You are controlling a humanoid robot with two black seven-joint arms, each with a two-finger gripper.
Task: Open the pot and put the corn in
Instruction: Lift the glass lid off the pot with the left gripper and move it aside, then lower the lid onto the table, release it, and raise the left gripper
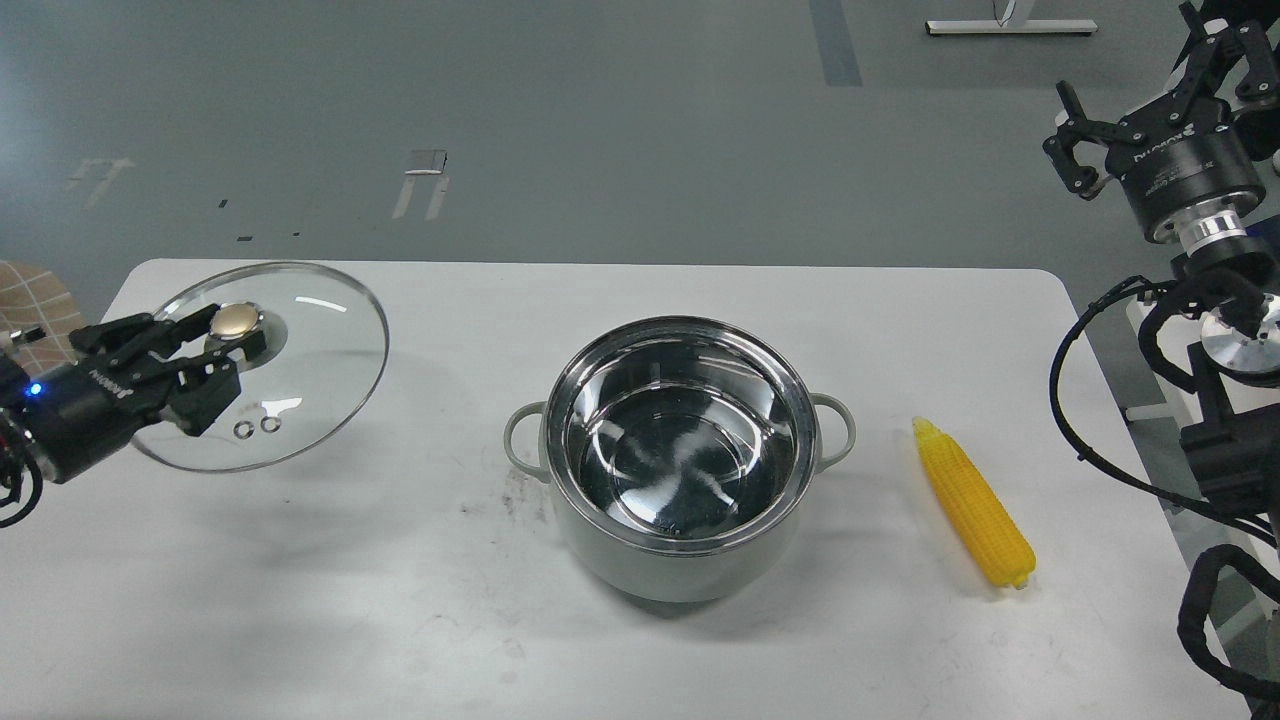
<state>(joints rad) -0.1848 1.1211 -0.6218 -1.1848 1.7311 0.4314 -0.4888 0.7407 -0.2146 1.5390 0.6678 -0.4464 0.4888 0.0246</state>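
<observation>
Pot (685,470) stands uncovered at the middle of the surface (400,600), its steel inside bare. Corn (974,505) lies apart from it toward the right edge. Left end effector (225,345) is clamped on the gold knob of the lid (320,340), holding it tilted over the far left corner. Right end effector (1075,150) hangs with fingers spread, holding nothing, beyond the far right corner

The pot (682,470) is sitting upright and uncovered near the middle of the white table (400,600), pale grey-green outside, its shiny steel interior showing empty, loop handles pointing left and right. The yellow corn cob (973,503) is lying flat to its right, apart from it, tapered tip pointing away toward the far edge.
</observation>
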